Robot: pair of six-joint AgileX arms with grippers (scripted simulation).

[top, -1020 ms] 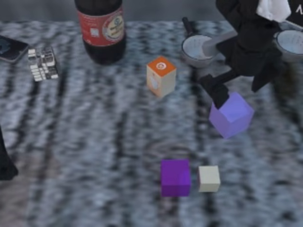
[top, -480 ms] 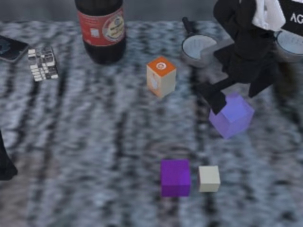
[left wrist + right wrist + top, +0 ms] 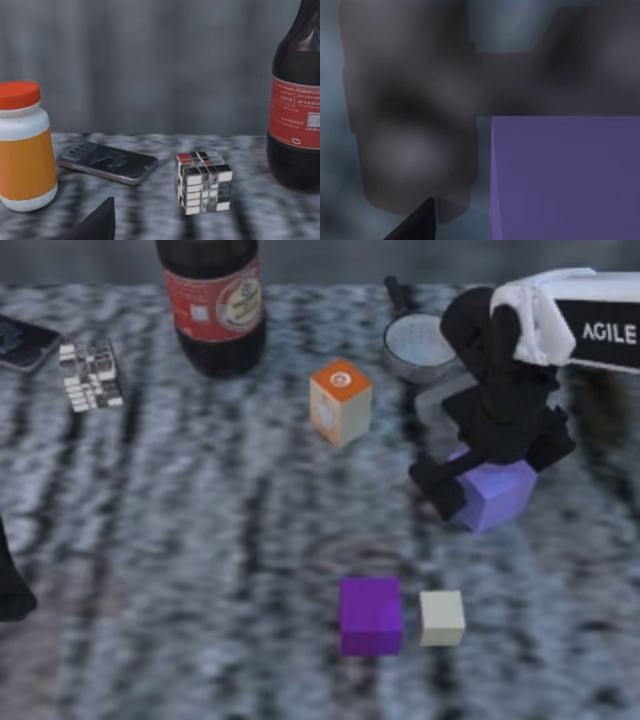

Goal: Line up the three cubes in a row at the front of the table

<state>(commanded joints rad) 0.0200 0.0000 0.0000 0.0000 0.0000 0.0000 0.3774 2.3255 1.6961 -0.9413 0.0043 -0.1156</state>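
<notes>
Right pincer [image 3: 492, 472] is down over the lavender-blue cube [image 3: 497, 492], at about 3 o'clock from desk centre in the top view. One dark finger [image 3: 440, 488] sits at the cube's left face, the other at its far right corner. Fingers straddle the cube, but I cannot tell whether they are pinching it or just spread around it. Cube looks to be resting on the desk [image 3: 200, 540].

Right wrist view: lavender-blue cube face [image 3: 565, 175] fills much of the frame, very close. A dark fingertip [image 3: 417, 222] shows just beside it. The rest is blurred.

Deep purple cube [image 3: 371, 615] and small cream cube [image 3: 441, 617] sit side by side near the front edge, roughly 6 o'clock from centre, cream at purple's 3 o'clock. Narrow gap between them, not touching. Lavender-blue cube is well apart from that pair, at their 1 o'clock.

Left arm [image 3: 12, 585] is parked at the desk's left edge, about 8 o'clock. Its pincer state cannot be told; the left wrist view shows only a dark tip [image 3: 97, 225].

Other items:
- cream box with orange top [image 3: 340, 400], about 12 o'clock from centre
- cola bottle [image 3: 212, 302] at 11 o'clock
- mirror puzzle cube [image 3: 90, 373] and phone [image 3: 22, 340] at 10 o'clock
- small pan [image 3: 418, 340] at 1 o'clock, just behind the right arm
- orange jar with a red lid [image 3: 22, 147], seen only in the left wrist view, near the phone
</notes>
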